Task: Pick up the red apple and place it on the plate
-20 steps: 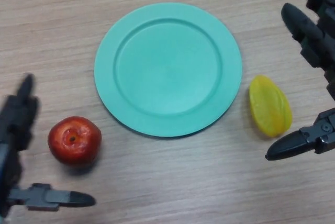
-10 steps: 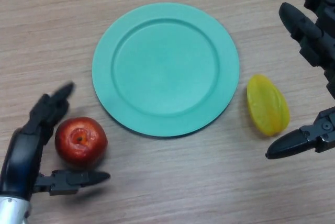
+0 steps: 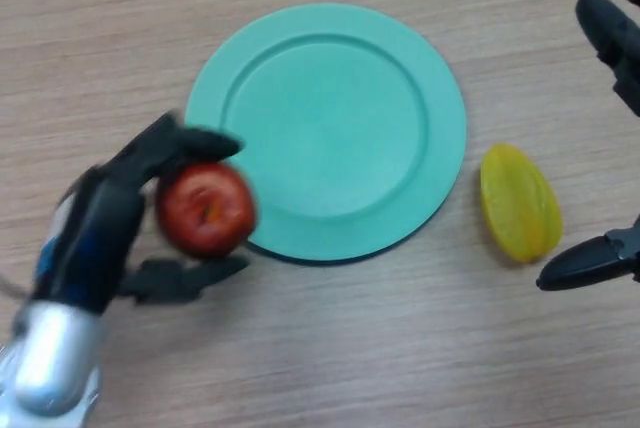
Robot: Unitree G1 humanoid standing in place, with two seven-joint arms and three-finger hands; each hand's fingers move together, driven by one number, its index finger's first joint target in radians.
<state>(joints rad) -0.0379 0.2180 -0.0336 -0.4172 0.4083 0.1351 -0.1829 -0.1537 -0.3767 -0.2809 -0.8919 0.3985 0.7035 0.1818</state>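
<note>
The red apple (image 3: pixel 206 209) is held in my left hand (image 3: pixel 110 223), fingers curled over its top and thumb under it. It is lifted and sits at the lower left edge of the teal plate (image 3: pixel 330 118), which lies at the middle of the wooden table. My right hand (image 3: pixel 610 148) is at the right edge, open, fingers spread, holding nothing.
A yellow fruit (image 3: pixel 518 202) lies on the table just right of the plate, between the plate and my right hand. The wooden table (image 3: pixel 350 348) surrounds everything.
My left hand closed round the apple, picked it up and moved it right and up to the plate's edge. The right hand shifted slightly right.
</note>
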